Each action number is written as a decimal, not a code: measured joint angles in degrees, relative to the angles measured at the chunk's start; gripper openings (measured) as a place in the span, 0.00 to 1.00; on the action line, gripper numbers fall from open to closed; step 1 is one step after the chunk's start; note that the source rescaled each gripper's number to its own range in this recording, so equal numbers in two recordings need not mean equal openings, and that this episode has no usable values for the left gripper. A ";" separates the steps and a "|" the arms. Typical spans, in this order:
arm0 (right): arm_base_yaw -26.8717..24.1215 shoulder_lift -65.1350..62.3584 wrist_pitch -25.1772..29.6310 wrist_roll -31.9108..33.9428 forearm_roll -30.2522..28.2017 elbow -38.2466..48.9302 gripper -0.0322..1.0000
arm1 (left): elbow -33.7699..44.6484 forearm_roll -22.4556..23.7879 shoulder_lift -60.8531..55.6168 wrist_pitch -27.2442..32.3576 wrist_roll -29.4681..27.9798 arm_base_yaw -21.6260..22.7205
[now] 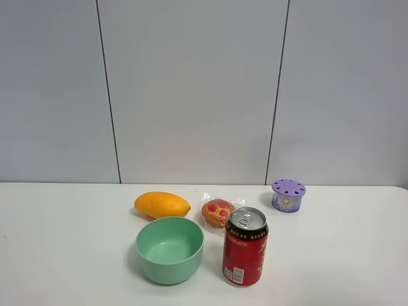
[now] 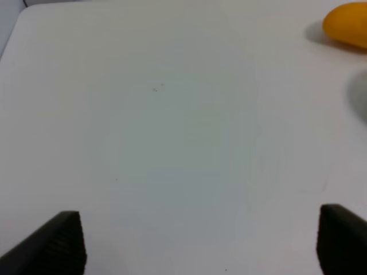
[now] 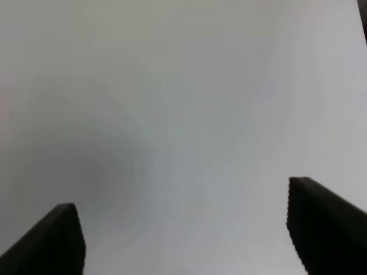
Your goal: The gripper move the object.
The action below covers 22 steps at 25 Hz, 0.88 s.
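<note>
The orange-yellow mango-like fruit [image 1: 162, 204] lies on the white table [image 1: 57, 242], just behind the green bowl. Part of the fruit [image 2: 347, 24] also shows at the edge of the left wrist view. Neither arm shows in the exterior high view. My left gripper [image 2: 198, 243] is open and empty over bare table, well away from the fruit. My right gripper [image 3: 183, 240] is open and empty over bare table, with no object in its view.
A green bowl [image 1: 169, 249] stands in front of the fruit. A wrapped muffin [image 1: 217, 212], a red can [image 1: 245, 246] and a purple lidded container [image 1: 287, 195] stand to the right. A grey panelled wall backs the table.
</note>
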 joint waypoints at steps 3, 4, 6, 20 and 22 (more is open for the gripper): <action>-3.91 -6.84 0.05 0.00 2.74 2.70 0.38 | 0.00 0.00 0.00 0.00 0.00 0.00; -5.67 -9.11 0.17 0.12 2.91 3.56 0.38 | 0.00 0.00 0.00 0.00 0.00 0.00; -9.40 -12.95 0.55 0.89 2.97 5.66 0.44 | 0.00 0.00 0.00 0.00 0.00 0.00; -20.29 -22.41 -4.34 -2.33 10.07 10.54 0.81 | 0.00 0.00 0.00 0.00 0.00 0.00; -20.29 -22.41 -4.34 -2.50 10.12 10.54 0.80 | 0.00 0.00 0.00 0.00 0.00 0.00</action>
